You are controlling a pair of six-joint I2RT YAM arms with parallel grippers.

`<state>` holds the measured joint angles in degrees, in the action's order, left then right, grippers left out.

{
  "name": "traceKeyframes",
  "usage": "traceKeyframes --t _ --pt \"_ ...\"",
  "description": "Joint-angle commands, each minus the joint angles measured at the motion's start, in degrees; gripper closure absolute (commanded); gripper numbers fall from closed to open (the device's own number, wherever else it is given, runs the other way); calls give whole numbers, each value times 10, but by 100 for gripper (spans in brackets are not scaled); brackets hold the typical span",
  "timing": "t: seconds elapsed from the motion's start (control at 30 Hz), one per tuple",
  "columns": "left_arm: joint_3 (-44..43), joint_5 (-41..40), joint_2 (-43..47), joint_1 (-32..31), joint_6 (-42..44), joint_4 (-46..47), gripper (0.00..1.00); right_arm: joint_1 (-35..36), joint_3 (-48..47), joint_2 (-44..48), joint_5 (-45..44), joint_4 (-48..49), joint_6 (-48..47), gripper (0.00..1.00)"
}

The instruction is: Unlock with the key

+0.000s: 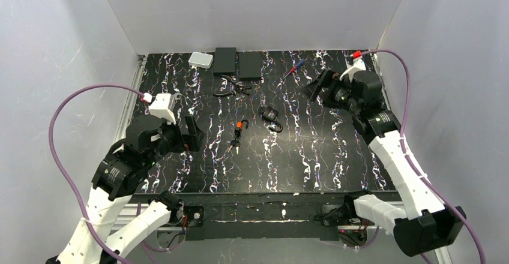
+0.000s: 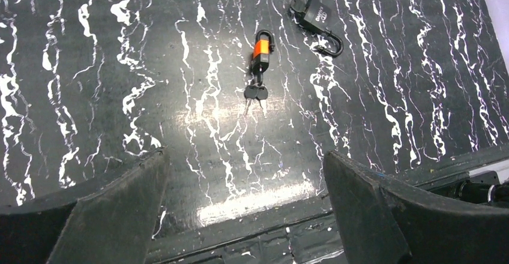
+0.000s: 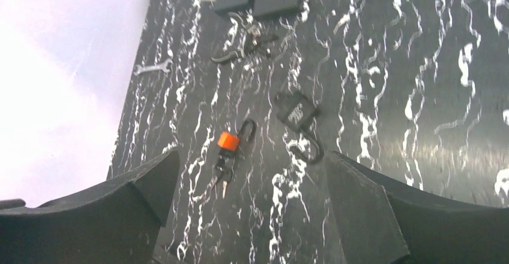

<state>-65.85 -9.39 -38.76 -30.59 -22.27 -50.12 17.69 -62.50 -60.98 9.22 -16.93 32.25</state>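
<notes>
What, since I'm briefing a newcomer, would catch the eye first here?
The orange-headed key pops at the middle of the black marbled table, with the black padlock just behind and right of it, apart. The left arm and right arm flank them, jaws wide open and empty.

Even, diffuse light fills the overhead view, and shadows are faint. In the left wrist view a bright glare patch lies on the glossy surface (image 2: 228,174) just ahead of the dark fingers (image 2: 114,216). The right wrist view is soft, and the wall (image 3: 54,66) beyond its fingers is blown out white.
</notes>
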Motion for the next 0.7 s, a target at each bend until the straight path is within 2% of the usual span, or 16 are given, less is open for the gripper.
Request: traceKeyframes --t 0.0,0.13,0.3,0.5,0.67 --pt "15 52 -57 -1 39 63 2 1 36 47 -9 -48 39 2" --pt "9 148 -146 -1 49 129 8 1 66 95 0 -35 62 2" --pt "14 198 -275 -4 6 227 17 1 76 128 8 -40 68 2" --pt "-75 219 -475 -4 -21 203 24 1 74 146 13 -60 61 2" --pt "-104 242 -556 -4 -30 240 26 1 62 139 34 -85 73 2"
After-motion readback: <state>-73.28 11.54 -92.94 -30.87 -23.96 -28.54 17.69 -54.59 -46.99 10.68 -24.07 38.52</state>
